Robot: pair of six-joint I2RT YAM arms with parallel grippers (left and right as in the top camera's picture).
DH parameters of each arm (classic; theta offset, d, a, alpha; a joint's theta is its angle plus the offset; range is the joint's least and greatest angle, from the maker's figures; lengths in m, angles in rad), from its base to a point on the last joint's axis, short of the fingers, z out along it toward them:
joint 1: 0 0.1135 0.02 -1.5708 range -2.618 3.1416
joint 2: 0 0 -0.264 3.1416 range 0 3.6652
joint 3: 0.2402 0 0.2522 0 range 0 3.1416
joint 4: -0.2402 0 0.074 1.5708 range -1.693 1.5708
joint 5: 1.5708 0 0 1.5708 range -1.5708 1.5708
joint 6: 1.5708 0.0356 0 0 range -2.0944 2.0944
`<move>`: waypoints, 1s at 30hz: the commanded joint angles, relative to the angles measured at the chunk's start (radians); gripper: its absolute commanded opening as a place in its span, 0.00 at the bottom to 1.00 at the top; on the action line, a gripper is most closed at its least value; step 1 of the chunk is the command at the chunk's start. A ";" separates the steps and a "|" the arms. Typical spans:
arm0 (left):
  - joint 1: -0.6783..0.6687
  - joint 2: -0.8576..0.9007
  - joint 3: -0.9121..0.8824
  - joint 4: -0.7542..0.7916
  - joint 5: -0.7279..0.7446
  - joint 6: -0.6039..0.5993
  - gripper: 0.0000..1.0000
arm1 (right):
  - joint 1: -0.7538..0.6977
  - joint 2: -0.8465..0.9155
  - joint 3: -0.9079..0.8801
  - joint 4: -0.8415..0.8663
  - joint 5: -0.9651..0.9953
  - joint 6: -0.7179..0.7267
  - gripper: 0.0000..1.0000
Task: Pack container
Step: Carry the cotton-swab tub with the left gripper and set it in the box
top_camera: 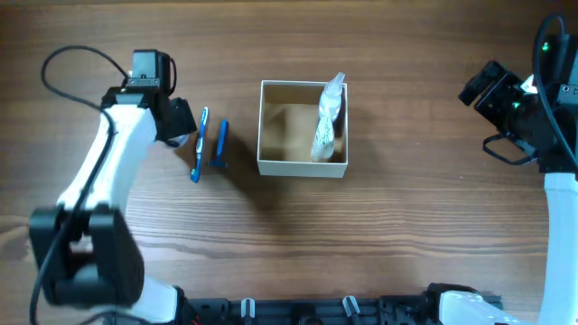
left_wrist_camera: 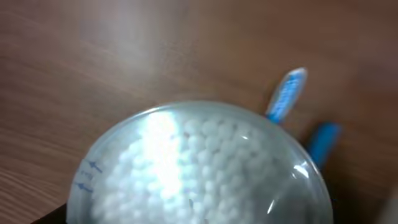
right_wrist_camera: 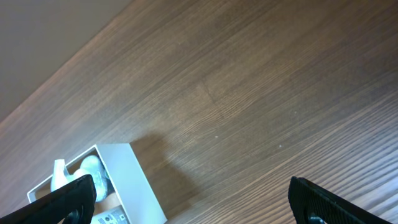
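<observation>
- White-walled square shallow box w/ tan cardboard inside (the container) point(top_camera: 302, 168) sits mid wooden desk point(top_camera: 406, 226), between the arms. A white crinkled tube point(top_camera: 328, 117) leans in its right side.
- Left gripper point(top_camera: 176, 126) is at a clear round plastic tub of white cotton swabs point(left_wrist_camera: 199, 174). Gripping it.
- Right gripper point(right_wrist_camera: 189, 190): jaws wide, empty, well apart from the box.
- Risk: the smooth round tub could slip if the grip is off-centre. A low carry could knock the blue toothbrush point(top_camera: 199, 144) and short blue item point(top_camera: 219, 144), which lie between tub and box.
- Room: the box's left half looks free, so drop there and avoid the near rim and the tube.

Sq white container point(top_camera: 302, 168), tan inside, open, mid-table, tube leaning inside
</observation>
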 commanded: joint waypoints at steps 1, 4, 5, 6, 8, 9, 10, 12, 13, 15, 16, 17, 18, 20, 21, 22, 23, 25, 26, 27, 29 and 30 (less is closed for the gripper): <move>-0.082 -0.234 0.019 -0.024 0.118 0.003 0.77 | -0.003 0.007 0.007 0.000 -0.009 0.001 1.00; -0.201 -0.354 0.019 -0.026 0.163 -0.010 0.76 | -0.003 0.007 0.007 0.000 -0.009 0.001 1.00; -0.267 -0.383 0.019 -0.024 0.163 -0.017 0.73 | -0.003 0.007 0.007 0.000 -0.009 0.001 1.00; -0.335 -0.389 0.019 -0.017 0.163 -0.053 0.73 | -0.003 0.007 0.007 0.000 -0.009 0.001 1.00; -0.431 -0.365 0.019 0.005 0.161 -0.061 0.73 | -0.003 0.007 0.007 0.000 -0.009 0.001 1.00; -0.466 -0.340 0.019 0.024 0.158 -0.061 0.72 | -0.003 0.007 0.007 0.000 -0.009 0.001 1.00; -0.505 -0.285 0.019 0.056 0.158 -0.061 0.72 | -0.003 0.007 0.007 0.000 -0.009 0.001 1.00; -0.535 -0.184 0.019 0.102 0.154 -0.060 0.75 | -0.003 0.007 0.007 0.000 -0.009 0.001 1.00; -0.537 -0.137 0.019 0.121 0.151 -0.061 0.76 | -0.003 0.007 0.007 0.000 -0.009 0.001 1.00; -0.536 -0.022 0.019 0.203 0.153 -0.061 0.78 | -0.003 0.007 0.007 0.000 -0.009 0.001 1.00; -0.538 0.020 0.019 0.244 0.164 -0.061 0.79 | -0.003 0.007 0.007 0.000 -0.009 0.001 1.00; -0.539 0.053 0.019 0.281 0.171 -0.061 0.80 | -0.003 0.007 0.007 0.000 -0.009 0.001 1.00; -0.539 0.076 0.019 0.307 0.170 -0.061 0.81 | -0.003 0.007 0.007 0.000 -0.009 0.001 1.00; -0.539 0.099 0.019 0.352 0.171 -0.061 0.84 | -0.003 0.007 0.007 0.000 -0.009 0.001 1.00; -0.539 0.100 0.019 0.367 0.170 -0.061 0.89 | -0.003 0.007 0.007 0.000 -0.009 0.001 1.00; -0.539 0.099 0.019 0.389 0.171 -0.061 0.95 | -0.003 0.007 0.007 0.000 -0.009 0.001 1.00; -0.539 0.095 0.019 0.402 0.171 -0.060 0.99 | -0.003 0.007 0.007 0.000 -0.009 0.001 1.00; -0.537 0.067 0.035 0.389 0.170 -0.052 1.00 | -0.003 0.007 0.007 0.000 -0.009 0.001 1.00; -0.537 0.040 0.049 0.368 0.168 -0.049 0.99 | -0.003 0.007 0.007 0.000 -0.009 0.001 1.00; -0.535 0.007 0.068 0.328 0.153 -0.050 0.99 | -0.003 0.007 0.007 0.000 -0.009 0.001 1.00; -0.521 -0.063 0.089 0.245 0.101 -0.050 0.99 | -0.003 0.007 0.007 0.000 -0.009 0.001 1.00; -0.509 -0.099 0.089 0.204 0.060 -0.050 1.00 | -0.003 0.007 0.007 0.000 -0.009 0.001 1.00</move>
